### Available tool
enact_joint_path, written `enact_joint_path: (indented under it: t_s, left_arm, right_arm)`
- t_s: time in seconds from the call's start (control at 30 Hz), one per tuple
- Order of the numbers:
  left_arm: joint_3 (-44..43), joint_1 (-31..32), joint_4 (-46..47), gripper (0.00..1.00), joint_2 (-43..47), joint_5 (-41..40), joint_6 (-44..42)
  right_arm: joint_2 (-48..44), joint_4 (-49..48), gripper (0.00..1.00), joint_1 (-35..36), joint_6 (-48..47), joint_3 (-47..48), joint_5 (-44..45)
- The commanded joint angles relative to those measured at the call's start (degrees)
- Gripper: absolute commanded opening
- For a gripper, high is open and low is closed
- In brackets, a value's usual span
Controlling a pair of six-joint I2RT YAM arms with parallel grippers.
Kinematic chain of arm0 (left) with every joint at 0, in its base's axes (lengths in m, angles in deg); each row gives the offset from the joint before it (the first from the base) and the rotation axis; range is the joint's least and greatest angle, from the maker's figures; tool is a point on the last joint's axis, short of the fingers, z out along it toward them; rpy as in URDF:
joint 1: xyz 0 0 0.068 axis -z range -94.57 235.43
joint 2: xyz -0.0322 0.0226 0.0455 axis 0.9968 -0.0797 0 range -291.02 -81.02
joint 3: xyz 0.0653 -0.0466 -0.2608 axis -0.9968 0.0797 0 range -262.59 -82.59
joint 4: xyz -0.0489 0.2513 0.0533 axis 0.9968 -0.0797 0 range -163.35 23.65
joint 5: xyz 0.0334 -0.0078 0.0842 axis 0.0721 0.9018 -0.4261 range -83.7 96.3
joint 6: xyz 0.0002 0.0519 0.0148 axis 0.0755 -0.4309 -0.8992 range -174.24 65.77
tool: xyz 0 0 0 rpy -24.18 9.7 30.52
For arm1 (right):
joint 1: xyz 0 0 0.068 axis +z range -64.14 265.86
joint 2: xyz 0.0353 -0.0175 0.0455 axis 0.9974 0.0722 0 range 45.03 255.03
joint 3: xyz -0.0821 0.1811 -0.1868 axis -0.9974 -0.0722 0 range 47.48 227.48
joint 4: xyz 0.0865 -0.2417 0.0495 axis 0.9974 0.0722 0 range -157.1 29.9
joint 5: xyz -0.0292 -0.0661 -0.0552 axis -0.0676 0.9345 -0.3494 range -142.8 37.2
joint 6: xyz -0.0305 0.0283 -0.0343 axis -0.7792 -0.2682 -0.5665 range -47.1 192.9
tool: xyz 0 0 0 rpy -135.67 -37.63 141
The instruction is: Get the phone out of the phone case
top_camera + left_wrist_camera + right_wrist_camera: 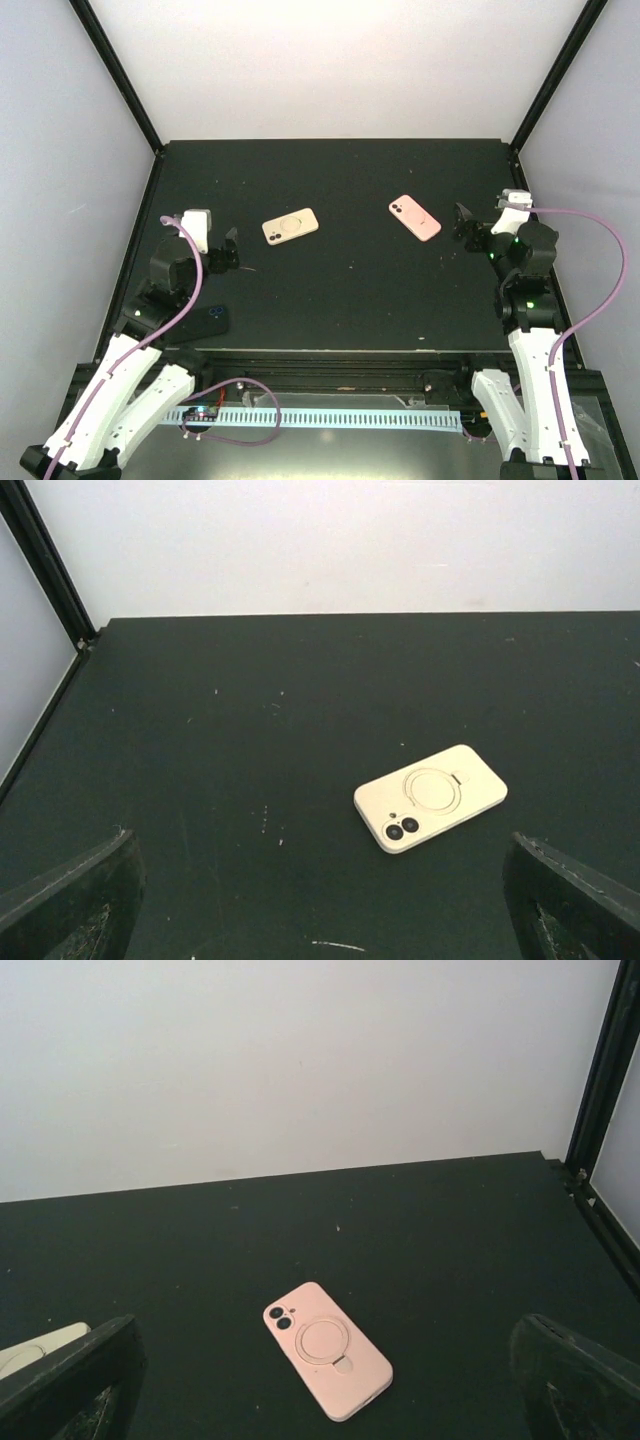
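White enclosure walls (330, 60) on 3 sides, with black frame posts at the far corners.

1. Black table (340, 300): matte, lightly scuffed, and carries every item below.
2. 2 white arms, left arm (130, 375) and right arm (535, 370), each trailing a purple cable.
3. White slotted cable duct (330, 417): runs along the near edge, between the arm bases.
4. Cream phone case (290, 226): lies flat, left of table centre, back upward with the ring stand folded down. The long axis runs almost left to right. 2 camera lenses show through the cutout, so the phone sits inside. It is ahead of the left gripper and not touching it.
5. Pink phone case (414, 218): lies flat, right of centre and set diagonally, back upward with the ring folded. The lenses fill the cutout at the far-left corner. It is near the right gripper but apart from it, and well apart from the cream phone case.
6. Dark flat object (213, 319): lies by the left arm near the front edge, too dim to identify.
7. Left gripper (228, 252): low over the table, fingers (75, 900) spread wide, grasping nothing.
8. Right gripper (463, 224): low over the table, fingers (70, 1375) spread wide, grasping nothing.
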Motion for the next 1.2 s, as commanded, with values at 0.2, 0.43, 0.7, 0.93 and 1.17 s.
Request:
enact_joint_path:
  t_s: [0.2, 0.43, 0.7, 0.93, 1.17]
  left_arm:
    - [-0.6, -2.5, -6.2, 0.99, -4.3, 10.3, 7.5]
    - [2.6, -2.8, -10.9, 0.99, -8.3, 16.0, 19.9]
    - [5.5, -3.4, -17.7, 0.99, -12.0, 10.6, 35.9]
    - [6.6, -7.1, -20.8, 0.99, -16.6, 6.9, 48.6]
    - [11.1, -17.9, -21.2, 0.99, -14.5, 6.0, 57.0]
  right_arm:
    - [-0.4, -5.7, 1.0, 2.0, -9.3, -6.1, -4.9]
    - [-0.6, -1.7, 1.0, 2.4, -11.1, -5.4, -8.7]
    - [-2.0, 3.1, 1.0, 2.6, -16.7, -6.3, -10.5]
    - [-3.5, 5.2, 1.0, 2.7, -19.0, -6.6, -18.3]
    - [-4.5, 6.2, 1.0, 2.8, -22.8, -6.6, -20.8]
